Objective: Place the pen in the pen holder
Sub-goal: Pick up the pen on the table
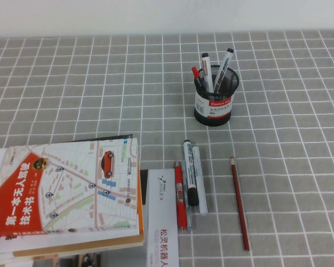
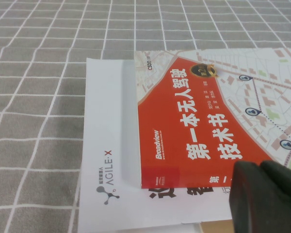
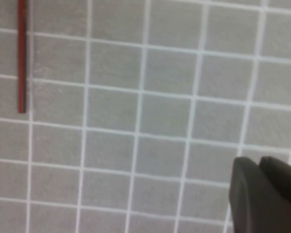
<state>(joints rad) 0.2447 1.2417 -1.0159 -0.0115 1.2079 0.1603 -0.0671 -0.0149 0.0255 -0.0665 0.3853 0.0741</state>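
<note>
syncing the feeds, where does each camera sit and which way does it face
High view: raised on the robot's side, angled down at the pen holder, the pen, the markers and the book; neither arm shows.
Left wrist view: on the left arm, looking down at the book; the left gripper shows at the edge.
Right wrist view: on the right arm, facing the tablecloth; the right gripper shows.
Shared: high and right wrist both see the pen.

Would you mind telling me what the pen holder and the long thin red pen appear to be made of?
The pen holder looks like black metal wire mesh; gaps show through its wall. The pen appears to be painted wood, matte dark red, though that is uncertain. Left gripper is short of the book; right gripper over the tablecloth.
</note>
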